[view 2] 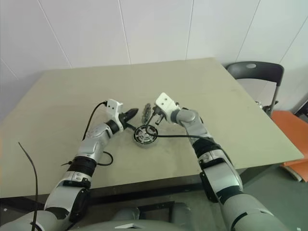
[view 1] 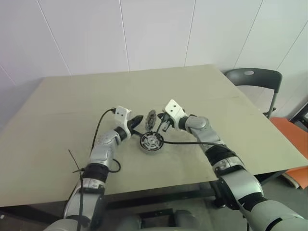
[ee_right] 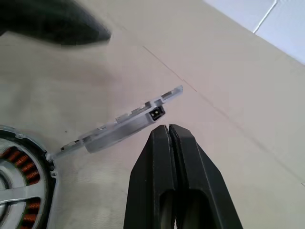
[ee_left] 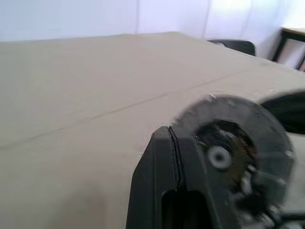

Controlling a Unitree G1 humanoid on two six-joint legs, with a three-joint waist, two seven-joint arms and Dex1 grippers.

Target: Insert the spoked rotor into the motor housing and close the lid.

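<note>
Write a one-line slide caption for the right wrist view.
Shut right gripper beside the tilted lid, its lower edge at the motor housing.

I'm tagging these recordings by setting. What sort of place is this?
Probably an office or lab room set up for bench tests: a large plain beige table against white panelled walls, a dark folding chair at its far corner, and motor housing on the table.

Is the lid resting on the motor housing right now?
Touching. In the right wrist view the tilted lid has its lower edge against the rim of the motor housing, its other edge raised beside the right gripper.
</note>
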